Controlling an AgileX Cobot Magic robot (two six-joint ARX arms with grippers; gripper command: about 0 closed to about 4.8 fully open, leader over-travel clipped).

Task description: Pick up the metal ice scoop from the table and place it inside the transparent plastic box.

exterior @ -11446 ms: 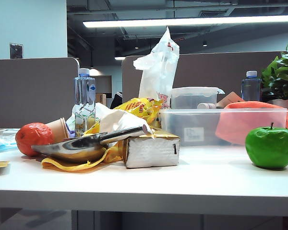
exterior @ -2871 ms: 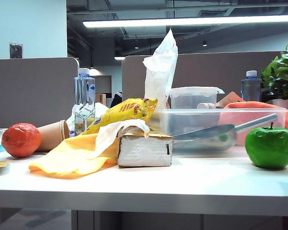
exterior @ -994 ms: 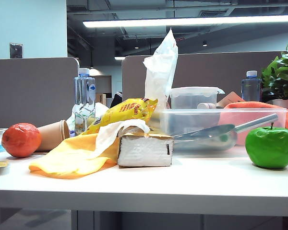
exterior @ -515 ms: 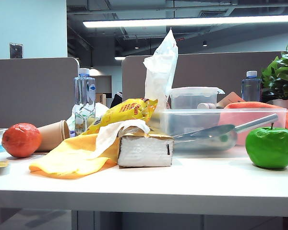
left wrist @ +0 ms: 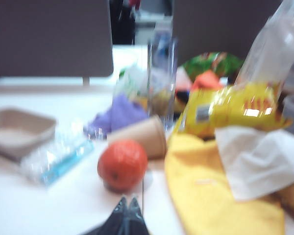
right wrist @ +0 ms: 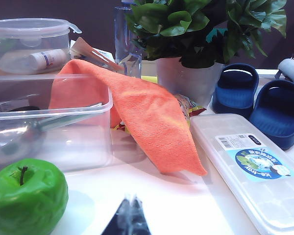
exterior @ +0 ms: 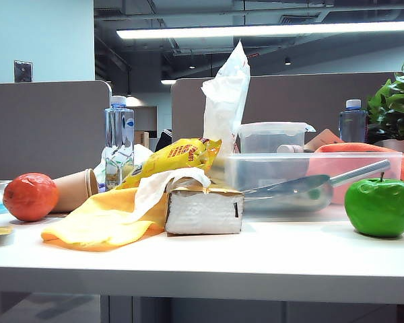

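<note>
In the exterior view the metal ice scoop point(exterior: 303, 185) lies inside the transparent plastic box point(exterior: 363, 165) on the table point(exterior: 269, 252), its handle slanting up toward the rim beside a green apple point(exterior: 379, 207). Neither gripper shows here.

In the left wrist view, which is blurred, the left gripper point(left wrist: 128, 203) is held level well above the table with its fingertips pressed together, empty. Just beyond it sits an orange ball point(left wrist: 122, 165), a yellow cloth point(left wrist: 210, 196) off to one side. The scoop is out of sight.

In the right wrist view the right gripper point(right wrist: 130, 203) is also pinched together and empty. The scoop point(right wrist: 29, 132) rests in the box point(right wrist: 95, 139), ahead of the tips and off to the apple's point(right wrist: 27, 200) side, well apart from them.
</note>
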